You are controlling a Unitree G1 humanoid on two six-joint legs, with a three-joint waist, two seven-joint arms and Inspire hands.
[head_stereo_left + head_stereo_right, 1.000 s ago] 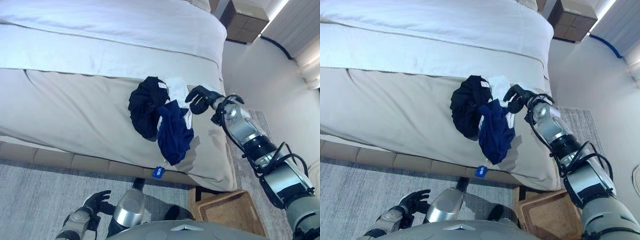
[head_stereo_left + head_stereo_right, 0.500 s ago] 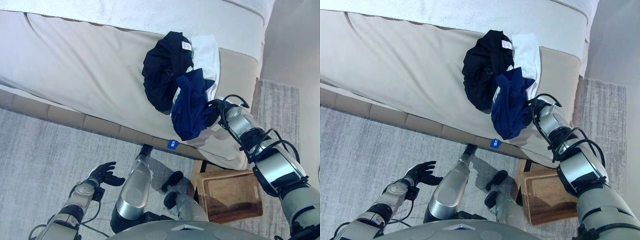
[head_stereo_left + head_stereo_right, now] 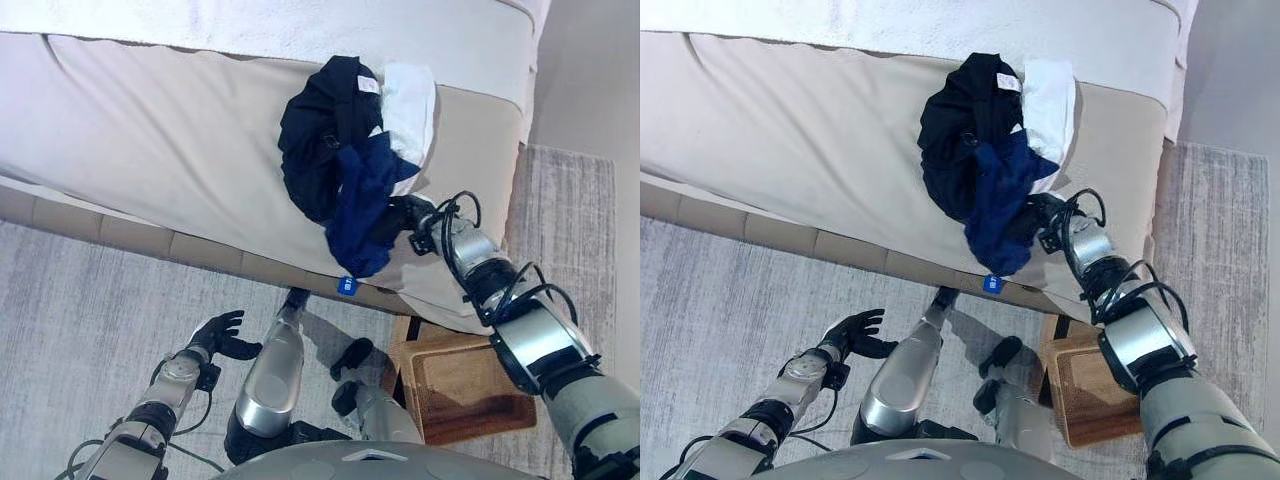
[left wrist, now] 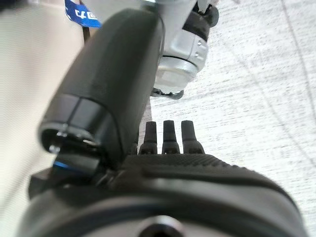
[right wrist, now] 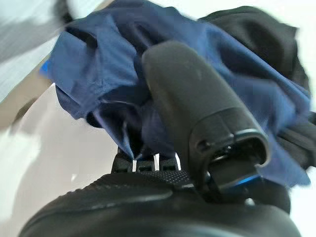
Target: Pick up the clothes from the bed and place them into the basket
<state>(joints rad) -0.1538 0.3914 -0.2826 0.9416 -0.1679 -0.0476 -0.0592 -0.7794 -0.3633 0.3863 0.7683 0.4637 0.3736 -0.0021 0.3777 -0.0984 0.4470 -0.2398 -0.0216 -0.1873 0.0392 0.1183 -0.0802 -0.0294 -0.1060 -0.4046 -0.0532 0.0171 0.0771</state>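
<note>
A pile of clothes lies near the bed's corner: a black garment (image 3: pixel 312 140), a white one (image 3: pixel 412 100) and a navy blue one (image 3: pixel 358 205) hanging over the edge. My right hand (image 3: pixel 404 214) is at the blue garment's right side. In the right wrist view its thumb (image 5: pixel 197 98) presses on the blue cloth (image 5: pixel 98 64) and its fingers are nearly straight under the folds. The wicker basket (image 3: pixel 472 388) stands on the floor below that corner. My left hand (image 3: pixel 222 334) hangs low at the lower left, fingers (image 4: pixel 170 136) straight and holding nothing.
The bed (image 3: pixel 150 160) with its beige cover fills the upper half, and a blue tag (image 3: pixel 347 286) hangs at its lower edge. A grey rug (image 3: pixel 80 300) covers the floor in front. A pale wall (image 3: pixel 590 80) borders the far right.
The camera has tilted downward. My right hand went from the white garment down to the blue one and opened wide, and the blue cloth has bunched toward the left.
</note>
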